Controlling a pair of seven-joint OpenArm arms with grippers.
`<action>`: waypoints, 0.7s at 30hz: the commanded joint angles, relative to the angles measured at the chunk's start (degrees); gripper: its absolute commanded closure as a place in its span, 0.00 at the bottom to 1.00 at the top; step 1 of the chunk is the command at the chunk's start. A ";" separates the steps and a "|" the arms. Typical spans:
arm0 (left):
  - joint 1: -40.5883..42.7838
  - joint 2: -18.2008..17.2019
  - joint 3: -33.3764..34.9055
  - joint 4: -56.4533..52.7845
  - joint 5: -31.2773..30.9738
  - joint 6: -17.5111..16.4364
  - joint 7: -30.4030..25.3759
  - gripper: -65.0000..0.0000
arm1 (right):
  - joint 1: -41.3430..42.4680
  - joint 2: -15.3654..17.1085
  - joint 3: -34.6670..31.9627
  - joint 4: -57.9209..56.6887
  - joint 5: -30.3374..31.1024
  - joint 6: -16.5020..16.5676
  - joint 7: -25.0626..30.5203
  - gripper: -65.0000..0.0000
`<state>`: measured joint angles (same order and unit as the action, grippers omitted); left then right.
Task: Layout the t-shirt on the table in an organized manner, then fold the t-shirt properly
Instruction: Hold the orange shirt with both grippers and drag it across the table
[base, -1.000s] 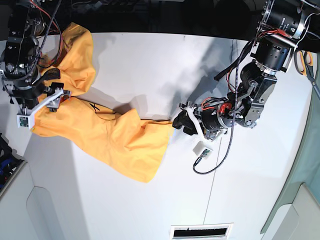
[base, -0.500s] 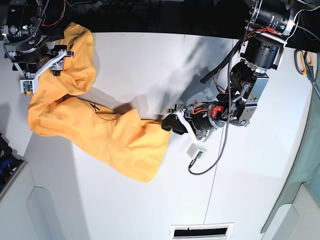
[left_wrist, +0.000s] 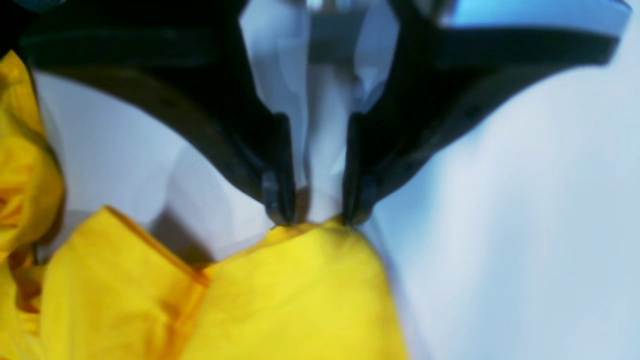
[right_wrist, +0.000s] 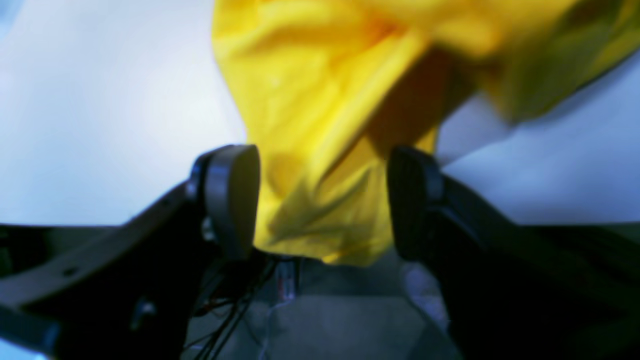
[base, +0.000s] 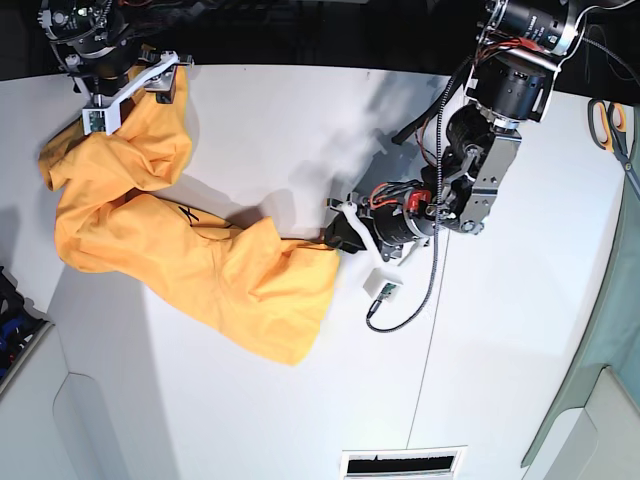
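Note:
The orange t-shirt (base: 200, 260) lies crumpled across the left half of the white table (base: 300, 130), from the far left corner down to a loose flap near the middle. My left gripper (base: 338, 236) is low at the shirt's right corner. In the left wrist view its fingertips (left_wrist: 282, 212) stand a narrow gap apart, touching the fabric edge (left_wrist: 300, 290), with bare table showing between them. My right gripper (base: 162, 76) is at the shirt's far top corner. Its pads (right_wrist: 232, 200) stand wide apart with a fold of fabric (right_wrist: 325, 100) hanging loose between them.
Scissors (base: 612, 125) lie at the table's right edge. A thin dark seam (base: 425, 350) runs down the table right of the shirt. A vent grille (base: 402, 463) sits at the near edge. The far table edge borders a dark background just behind the right arm.
The right arm travelled from the shirt's left side up to its far top corner, and the cloth there shifted. The left gripper slid left onto the shirt's right corner and its jaws narrowed.

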<state>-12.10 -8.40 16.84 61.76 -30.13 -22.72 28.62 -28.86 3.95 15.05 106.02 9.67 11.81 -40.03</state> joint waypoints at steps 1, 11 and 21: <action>-1.18 0.17 0.35 0.74 -0.66 -0.50 -0.76 0.73 | 0.20 0.50 0.31 0.24 0.09 0.02 1.60 0.39; -1.29 0.13 7.56 0.74 4.79 -1.05 -4.83 1.00 | 2.05 0.48 0.52 -1.95 0.28 0.00 3.34 0.39; -2.36 -3.30 -1.36 3.06 1.64 -1.11 -3.28 1.00 | 4.68 0.55 0.52 -6.78 -2.58 2.47 4.04 1.00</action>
<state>-13.04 -11.73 15.57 63.66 -27.59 -23.38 26.20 -24.12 4.14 15.42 98.32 7.05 14.20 -36.10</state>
